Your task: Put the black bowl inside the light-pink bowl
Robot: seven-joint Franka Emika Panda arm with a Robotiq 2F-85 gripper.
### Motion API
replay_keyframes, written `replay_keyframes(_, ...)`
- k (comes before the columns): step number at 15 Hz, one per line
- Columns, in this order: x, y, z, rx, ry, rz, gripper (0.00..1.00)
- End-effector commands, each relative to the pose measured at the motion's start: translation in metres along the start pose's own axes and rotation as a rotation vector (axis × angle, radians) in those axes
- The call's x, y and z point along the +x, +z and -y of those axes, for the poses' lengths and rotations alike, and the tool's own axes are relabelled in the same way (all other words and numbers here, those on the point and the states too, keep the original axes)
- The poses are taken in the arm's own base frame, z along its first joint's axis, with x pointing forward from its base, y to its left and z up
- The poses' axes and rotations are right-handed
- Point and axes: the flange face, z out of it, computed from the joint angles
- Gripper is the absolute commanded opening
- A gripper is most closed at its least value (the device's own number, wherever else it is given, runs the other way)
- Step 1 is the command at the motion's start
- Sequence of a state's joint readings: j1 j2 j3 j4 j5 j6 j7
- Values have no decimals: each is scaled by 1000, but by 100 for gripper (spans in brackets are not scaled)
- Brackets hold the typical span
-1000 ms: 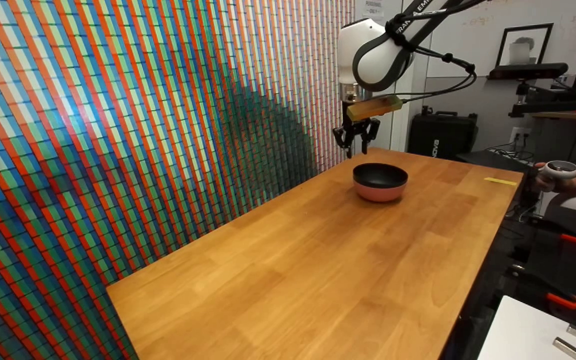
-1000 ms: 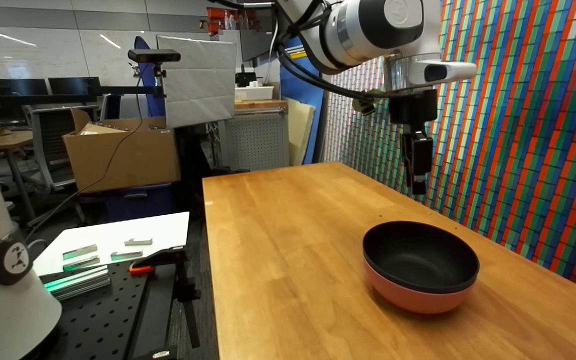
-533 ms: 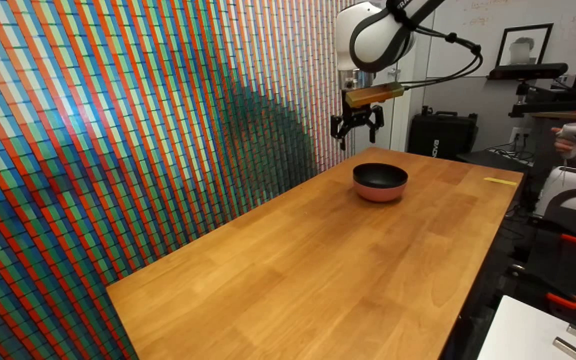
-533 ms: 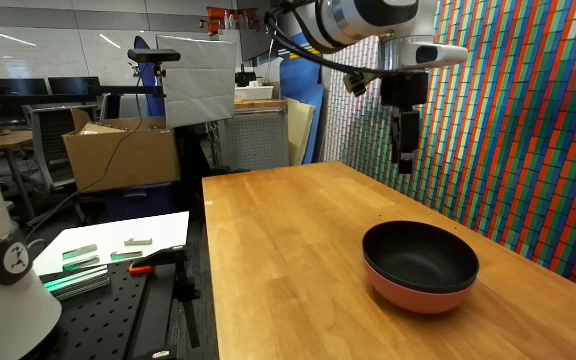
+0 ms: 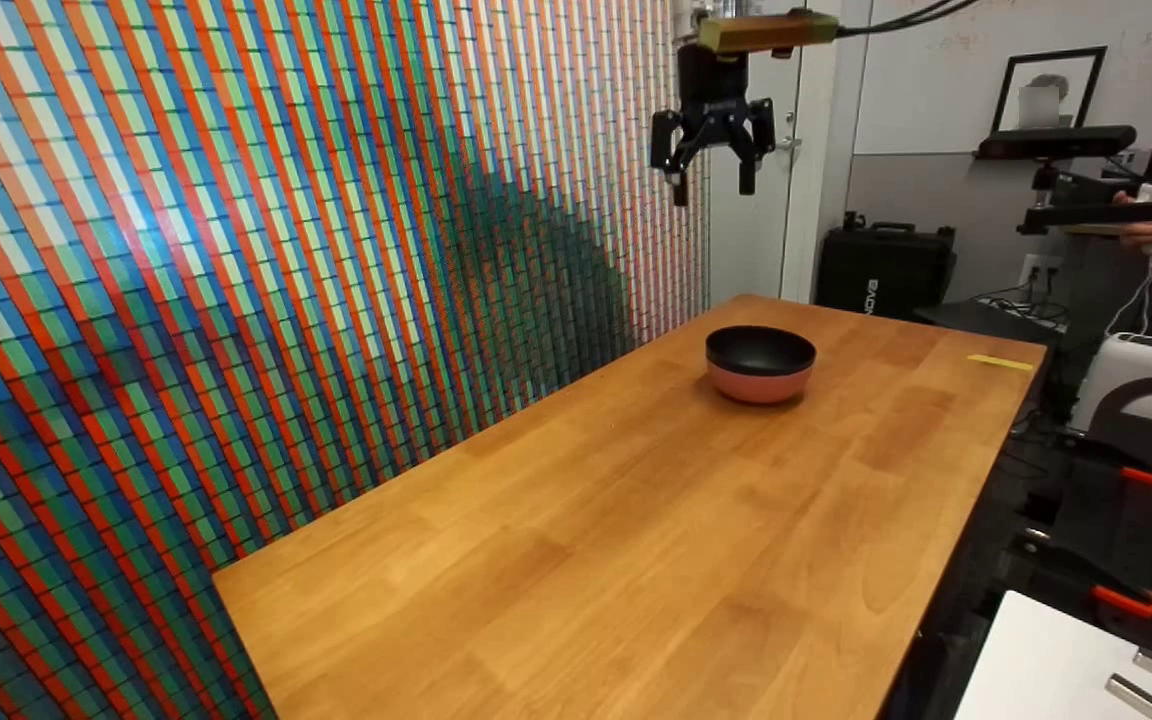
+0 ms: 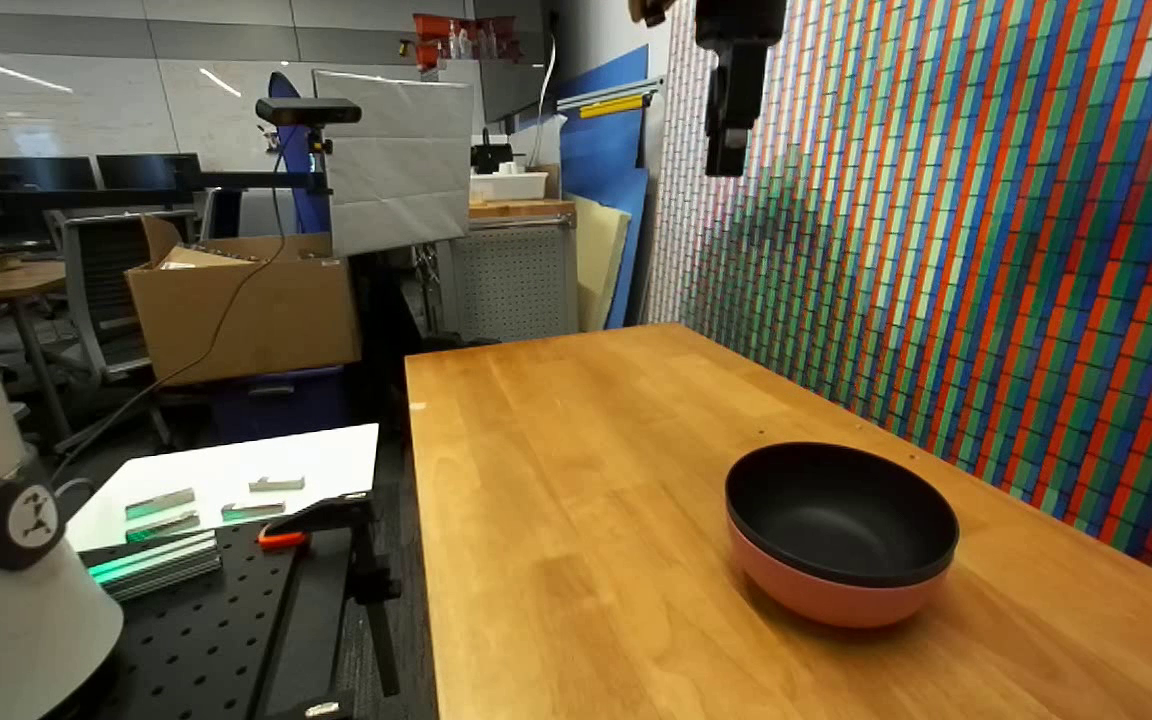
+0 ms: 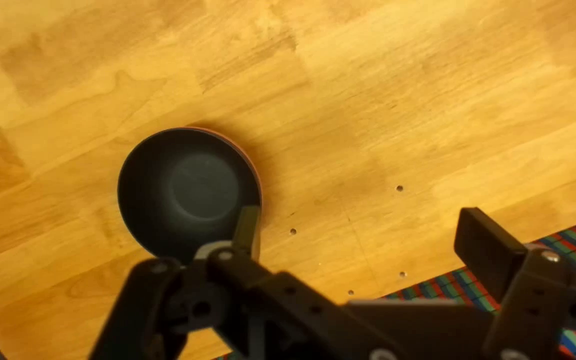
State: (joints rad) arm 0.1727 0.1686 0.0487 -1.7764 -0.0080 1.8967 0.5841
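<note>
Hand [image 5: 714, 190] risen | spread wide, empty | black bowl [image 6: 841, 515] (round, soft sheen within) inside light-pink bowl [image 6: 838, 606]

Bright indoor light, warmest in the wrist view
The tabletop [image 7: 368, 100] glows yellow there, the jaws dark and soft-edged. In an exterior view, pale glare and a broad dark patch mark the mosaic-patterned wall [image 5: 336, 250]; in an exterior view, bright streaks cross the whiteboard [image 6: 121, 120] and soft shadow underlies the light-pink bowl [image 6: 841, 602].

Robotics lab: robot-arm base [image 6: 11, 610] beside perf. board [image 6: 211, 625], bar cam [image 6: 308, 111], marked-up whiteboard [image 5: 926, 90], PC monitors [image 6: 149, 173] in bkgd.
</note>
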Motion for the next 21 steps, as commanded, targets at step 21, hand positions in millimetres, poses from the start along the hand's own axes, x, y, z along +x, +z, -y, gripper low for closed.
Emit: replay_keyframes(21,1,-89,-37,-91,-360,108,100)
